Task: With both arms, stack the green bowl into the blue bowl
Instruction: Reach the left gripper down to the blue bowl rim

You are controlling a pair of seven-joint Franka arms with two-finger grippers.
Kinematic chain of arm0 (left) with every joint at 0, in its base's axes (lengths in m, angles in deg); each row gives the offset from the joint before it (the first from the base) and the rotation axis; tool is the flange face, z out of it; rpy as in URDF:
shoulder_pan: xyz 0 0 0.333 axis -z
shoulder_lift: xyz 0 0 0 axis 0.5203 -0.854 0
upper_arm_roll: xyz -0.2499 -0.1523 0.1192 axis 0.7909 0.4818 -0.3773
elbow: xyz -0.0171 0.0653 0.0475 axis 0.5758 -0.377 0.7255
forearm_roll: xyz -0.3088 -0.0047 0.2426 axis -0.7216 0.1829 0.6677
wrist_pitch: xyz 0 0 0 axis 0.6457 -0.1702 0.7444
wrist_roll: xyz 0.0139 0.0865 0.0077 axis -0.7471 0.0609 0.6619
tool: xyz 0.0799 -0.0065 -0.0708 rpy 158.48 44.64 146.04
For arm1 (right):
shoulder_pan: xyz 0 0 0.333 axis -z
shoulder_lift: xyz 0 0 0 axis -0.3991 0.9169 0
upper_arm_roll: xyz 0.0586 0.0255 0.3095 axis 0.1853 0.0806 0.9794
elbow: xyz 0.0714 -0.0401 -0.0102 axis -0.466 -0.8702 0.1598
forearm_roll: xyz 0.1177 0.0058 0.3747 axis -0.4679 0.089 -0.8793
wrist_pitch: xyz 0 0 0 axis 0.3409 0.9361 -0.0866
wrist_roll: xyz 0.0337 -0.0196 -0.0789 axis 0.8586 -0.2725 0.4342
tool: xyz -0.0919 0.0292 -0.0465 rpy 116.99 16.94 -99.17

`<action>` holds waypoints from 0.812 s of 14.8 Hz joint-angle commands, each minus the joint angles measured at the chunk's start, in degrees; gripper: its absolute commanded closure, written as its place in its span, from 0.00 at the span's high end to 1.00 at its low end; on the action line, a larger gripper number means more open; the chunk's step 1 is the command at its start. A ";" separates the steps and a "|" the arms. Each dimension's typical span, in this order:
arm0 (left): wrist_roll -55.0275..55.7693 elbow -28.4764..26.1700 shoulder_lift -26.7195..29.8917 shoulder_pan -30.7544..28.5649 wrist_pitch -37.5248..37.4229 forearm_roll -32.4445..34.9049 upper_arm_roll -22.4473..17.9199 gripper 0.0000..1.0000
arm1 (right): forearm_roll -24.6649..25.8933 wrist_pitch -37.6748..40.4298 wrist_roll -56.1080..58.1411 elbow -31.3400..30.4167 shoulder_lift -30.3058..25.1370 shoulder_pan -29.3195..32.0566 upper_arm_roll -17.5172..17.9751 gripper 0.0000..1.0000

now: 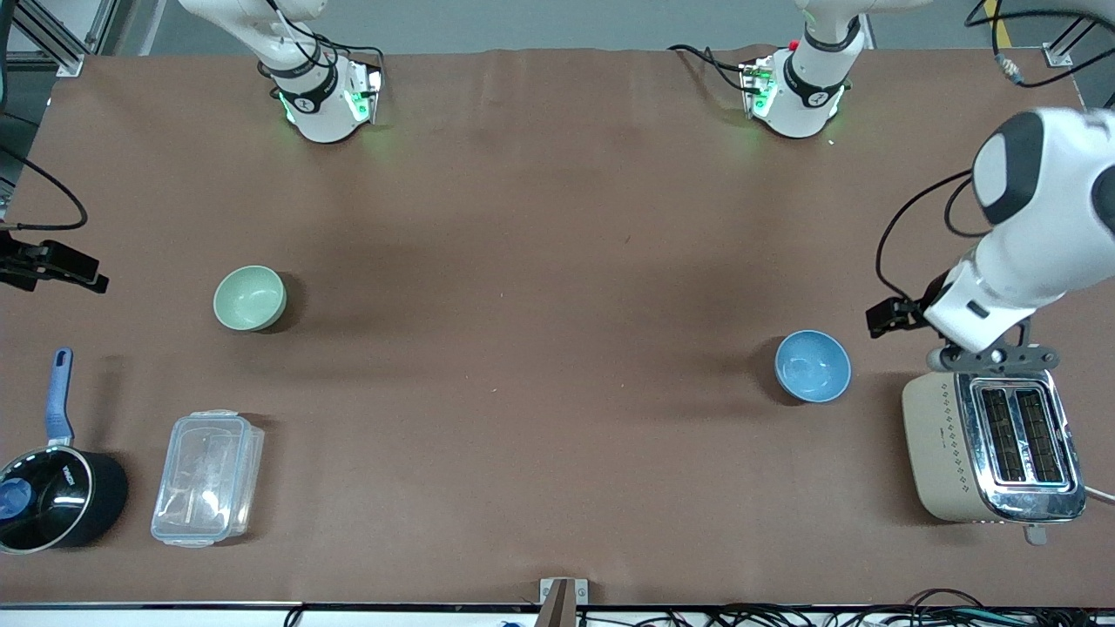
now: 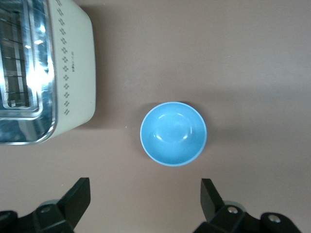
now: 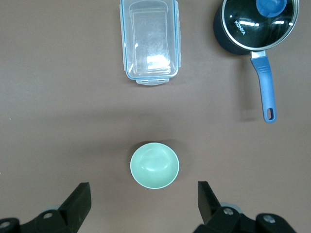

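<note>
The green bowl (image 1: 250, 298) stands upright and empty toward the right arm's end of the table; it also shows in the right wrist view (image 3: 154, 165). The blue bowl (image 1: 813, 366) stands upright and empty toward the left arm's end, beside the toaster; it also shows in the left wrist view (image 2: 173, 133). My left gripper (image 2: 146, 187) is open and empty, up in the air beside the blue bowl, and its hand (image 1: 993, 355) is over the toaster's edge. My right gripper (image 3: 142, 193) is open and empty, up in the air beside the green bowl. Its hand is mostly outside the front view.
A cream toaster (image 1: 993, 444) stands at the left arm's end. A clear plastic lidded box (image 1: 207, 477) and a black saucepan with a blue handle (image 1: 54, 488) lie nearer to the front camera than the green bowl. Brown table top lies between the bowls.
</note>
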 commanded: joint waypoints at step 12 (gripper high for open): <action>0.50 -4.84 -17.45 -4.20 15.37 4.61 0.53 0.67 | -15.24 0.42 -0.22 -13.30 -1.04 6.27 0.53 1.00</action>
